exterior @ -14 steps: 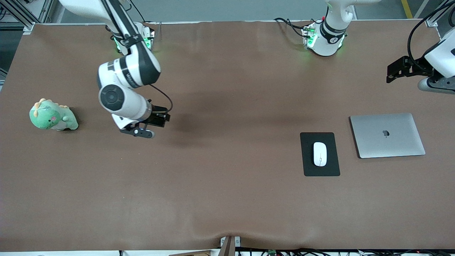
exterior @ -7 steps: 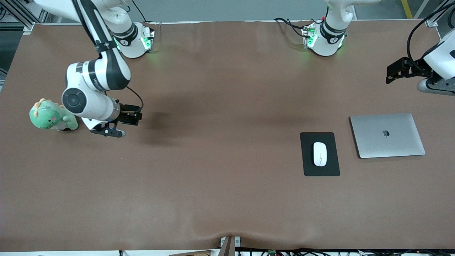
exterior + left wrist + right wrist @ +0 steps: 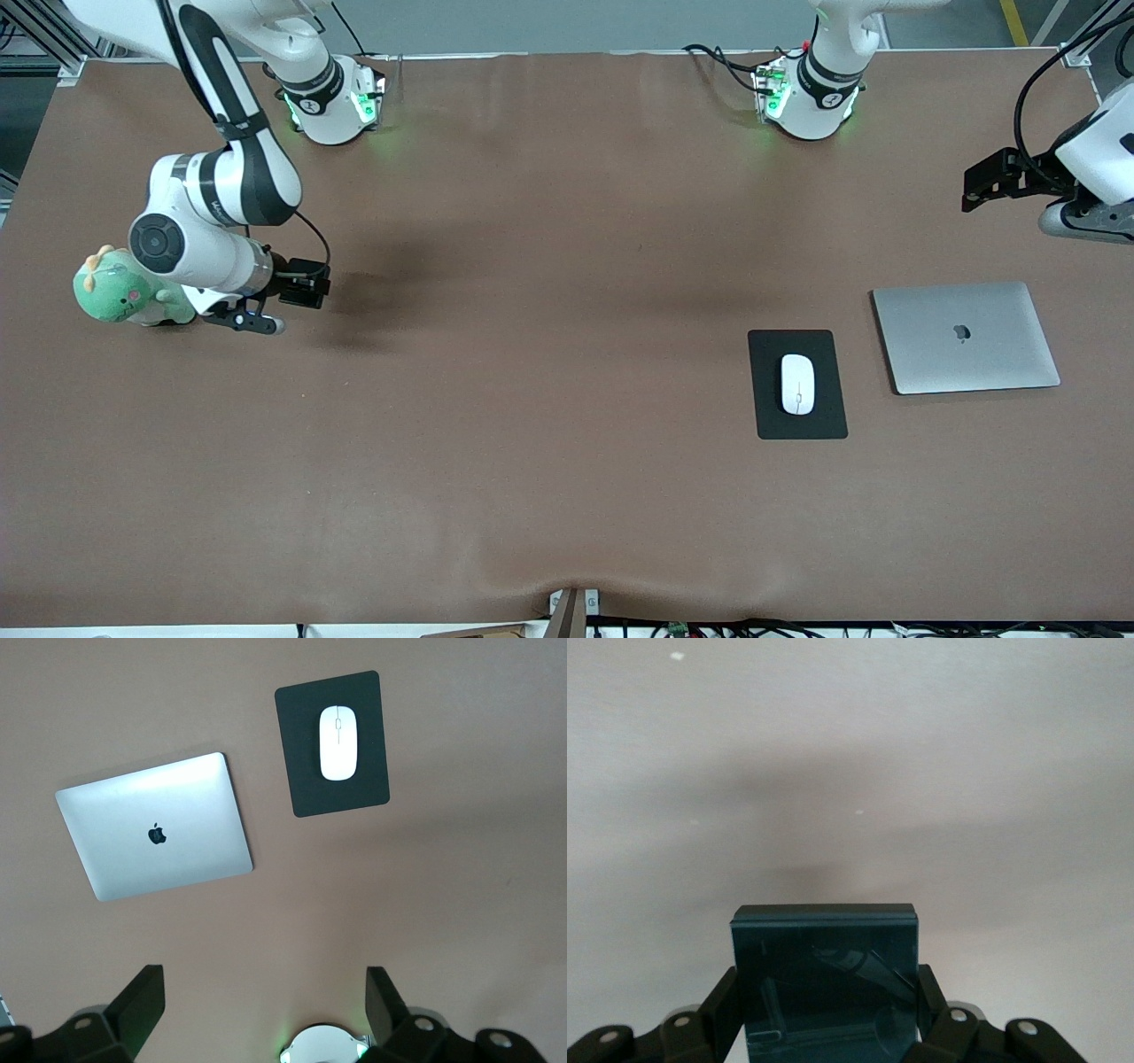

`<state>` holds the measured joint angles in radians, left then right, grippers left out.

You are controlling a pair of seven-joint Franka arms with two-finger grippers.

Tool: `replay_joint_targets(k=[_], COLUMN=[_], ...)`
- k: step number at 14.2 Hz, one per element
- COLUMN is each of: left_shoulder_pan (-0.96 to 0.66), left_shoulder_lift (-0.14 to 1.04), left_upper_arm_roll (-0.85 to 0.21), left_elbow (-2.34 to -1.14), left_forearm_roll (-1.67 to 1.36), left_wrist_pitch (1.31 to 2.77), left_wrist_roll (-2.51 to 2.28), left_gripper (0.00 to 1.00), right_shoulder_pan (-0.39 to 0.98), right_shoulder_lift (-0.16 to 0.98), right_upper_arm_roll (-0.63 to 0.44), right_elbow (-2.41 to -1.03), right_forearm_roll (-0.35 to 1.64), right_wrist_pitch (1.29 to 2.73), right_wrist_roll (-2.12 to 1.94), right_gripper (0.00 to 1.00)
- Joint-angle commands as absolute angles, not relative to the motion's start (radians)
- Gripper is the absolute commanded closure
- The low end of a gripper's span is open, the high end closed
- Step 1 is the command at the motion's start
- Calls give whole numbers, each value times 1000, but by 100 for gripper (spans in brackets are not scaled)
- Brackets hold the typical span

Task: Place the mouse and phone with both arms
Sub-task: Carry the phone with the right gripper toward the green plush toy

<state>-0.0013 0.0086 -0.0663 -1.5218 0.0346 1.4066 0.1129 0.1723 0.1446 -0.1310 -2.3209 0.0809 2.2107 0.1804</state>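
The right gripper (image 3: pixel 824 1028) clamps the phone (image 3: pixel 824 983) beside the toy (image 3: pixel 124 297); the left gripper (image 3: pixel 261 1005) waits wide open, and the mouse (image 3: pixel 797 383) lies on the mat (image 3: pixel 767 416).

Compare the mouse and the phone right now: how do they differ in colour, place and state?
The mouse is white and oval; the phone is a dark glossy slab. The mouse lies free on the black mat beside the laptop; the phone is clamped in the right gripper, up over bare table beside the green plush toy. The left gripper, open, touches neither.
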Motion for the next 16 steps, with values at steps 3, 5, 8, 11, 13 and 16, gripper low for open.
replay_joint_targets(k=[3, 5, 8, 11, 13, 16], left_shoulder_pan=[11, 11, 11, 11, 11, 11], left_shoulder_lift=[21, 21, 21, 21, 21, 28], left_upper_arm_roll=[-64, -64, -64, -64, -64, -63], left_elbow=[-1500, -1500, -1500, -1500, -1500, -1500], left_forearm_roll=[15, 15, 15, 15, 15, 15], left_wrist_pitch=[1385, 1385, 1385, 1385, 1385, 1385], left_wrist_roll=[115, 117, 117, 117, 117, 117], left_gripper=[0, 0, 0, 0, 0, 0], right_shoulder_pan=[35, -3, -14, -24, -52, -52], right_shoulder_lift=[97, 113, 158, 224, 250, 256], right_upper_arm_roll=[-115, -115, -115, -115, -115, -115], right_elbow=[-2443, -2474, -2516, -2533, -2533, -2531], right_forearm_roll=[71, 72, 71, 72, 72, 72], right_wrist_pitch=[2321, 2371, 2468, 2574, 2602, 2605], right_wrist_roll=[-10, -86, -106, -169, -193, -198], right_gripper=[100, 100, 100, 100, 100, 100])
